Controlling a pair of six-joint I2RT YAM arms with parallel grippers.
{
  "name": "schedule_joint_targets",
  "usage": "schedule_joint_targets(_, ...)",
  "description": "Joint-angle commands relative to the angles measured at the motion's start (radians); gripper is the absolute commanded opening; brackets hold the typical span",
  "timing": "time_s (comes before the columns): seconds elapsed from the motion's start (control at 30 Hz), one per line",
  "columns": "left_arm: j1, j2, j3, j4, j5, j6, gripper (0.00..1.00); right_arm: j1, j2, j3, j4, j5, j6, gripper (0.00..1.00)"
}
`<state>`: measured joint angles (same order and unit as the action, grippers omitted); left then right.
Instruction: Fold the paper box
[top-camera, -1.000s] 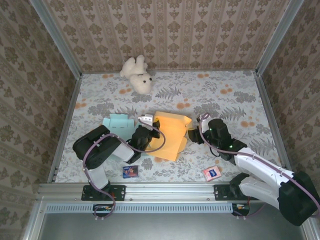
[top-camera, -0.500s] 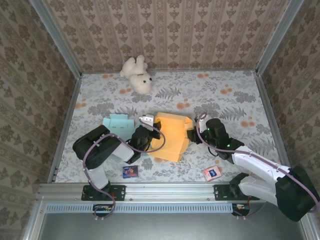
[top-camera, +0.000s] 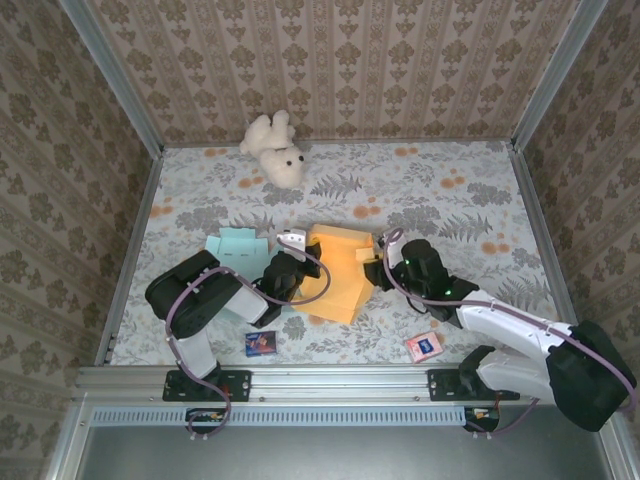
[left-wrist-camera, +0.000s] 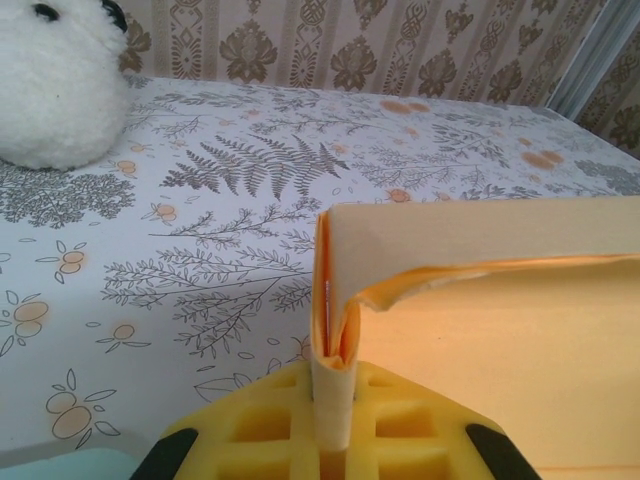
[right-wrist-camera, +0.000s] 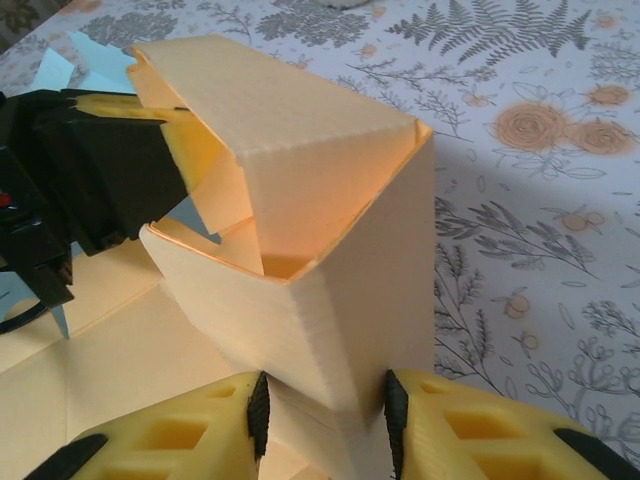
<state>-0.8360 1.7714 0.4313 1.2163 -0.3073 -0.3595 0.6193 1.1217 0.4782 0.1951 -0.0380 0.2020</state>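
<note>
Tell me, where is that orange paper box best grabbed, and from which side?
A thin upright wall, pinched flat from outside. The orange paper box has standing panels at both ends; the left gripper clamps the left one edge-on. Its flat floor probably offers nothing to pinch.

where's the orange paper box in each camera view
top external: orange paper box at picture centre.
left wrist: right half, one wall edge-on at centre.
right wrist: centre, open top facing left.
shared landmark: left gripper shut on the box's wall.
</note>
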Motion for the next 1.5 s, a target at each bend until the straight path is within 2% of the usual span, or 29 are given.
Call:
schedule_joint_targets(0.0, 0.002, -0.039, 0.008, 0.013, -0.017, -0.024, 0.00, 0.030, 0.035, 0.034, 0.064, 0.002, 0.027, 0.38)
schedule_joint_targets(0.17, -0.008, -0.047, 0.003, 0.006, -0.023, -0.026, 0.00, 0.055, 0.096, 0.062, 0.081, 0.050, 0.035, 0.34)
schedule_joint_targets(0.37, -0.027, -0.053, 0.013, -0.031, -0.043, -0.038, 0.00, 0.057, 0.101, 0.054, 0.111, 0.092, 0.046, 0.32)
schedule_joint_targets(0.73, -0.089, -0.056, 0.047, -0.082, -0.069, -0.048, 0.00, 0.058, 0.124, 0.044, 0.159, 0.176, 0.024, 0.36)
schedule_joint_targets(1.1, -0.121, -0.069, 0.075, -0.156, -0.087, -0.071, 0.00, 0.059, 0.153, 0.018, 0.213, 0.373, 0.000, 0.31)
schedule_joint_targets(1.3, -0.136, -0.088, 0.096, -0.234, -0.105, -0.110, 0.00, 0.058, 0.198, 0.023, 0.229, 0.429, -0.018, 0.25)
schedule_joint_targets(1.47, -0.168, -0.149, 0.146, -0.456, -0.247, -0.231, 0.00, 0.058, 0.229, 0.023, 0.240, 0.503, -0.011, 0.19)
